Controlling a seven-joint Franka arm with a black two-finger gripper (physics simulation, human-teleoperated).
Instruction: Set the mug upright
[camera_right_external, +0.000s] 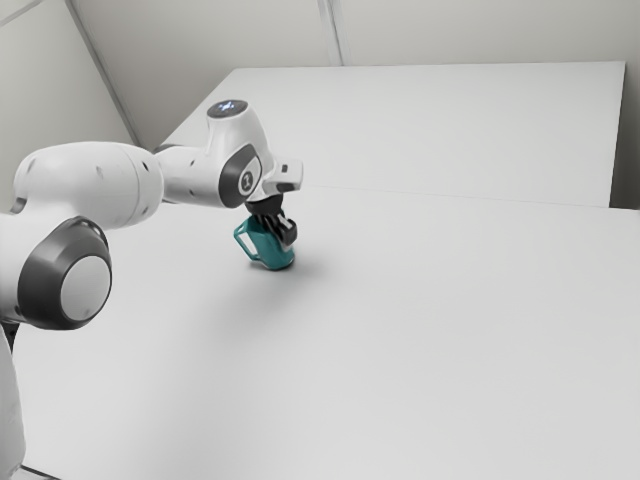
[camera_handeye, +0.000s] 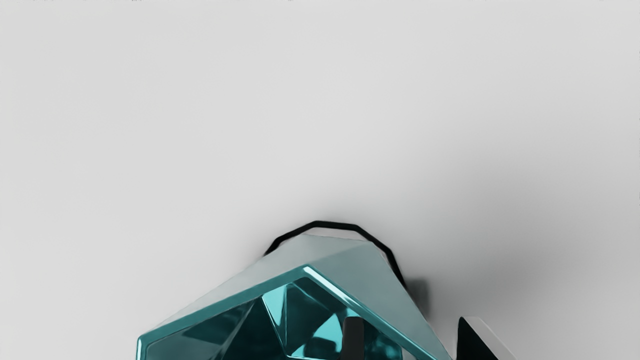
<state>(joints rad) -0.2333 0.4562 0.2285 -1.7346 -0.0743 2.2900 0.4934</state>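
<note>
The fingers (camera_right_external: 290, 233) are seen parted, with one wall of the teal mug (camera_right_external: 268, 245) standing between them. In the wrist view, one of the fingers (camera_handeye: 353, 340) is placed inside the mug's mouth, and the other is held outside, close beside the wall. A strip of space is seen between the inner one and the rim (camera_handeye: 240, 295), and a narrower one between the outer tip and the wall, so the mug is not clamped. Whether the wall is touched lower down cannot be told.

The mug is located directly under the hand, at the end of the arm (camera_right_external: 90, 180), with its base low by the surface (camera_right_external: 420, 330) and its mouth turned up toward the hand. A lean toward the exterior view's left is shown by its body; whether the base is set flat cannot be told. The handle (camera_right_external: 237, 235) is pointed toward the exterior view's left, away from the fingers.

The mug is placed well away from the near edge of the surface. Wide room is offered toward the exterior view's right and toward its camera. Beyond the mug, the surface is crossed by a thin line. A soft shadow is cast beside the mug, toward the exterior view's right.
</note>
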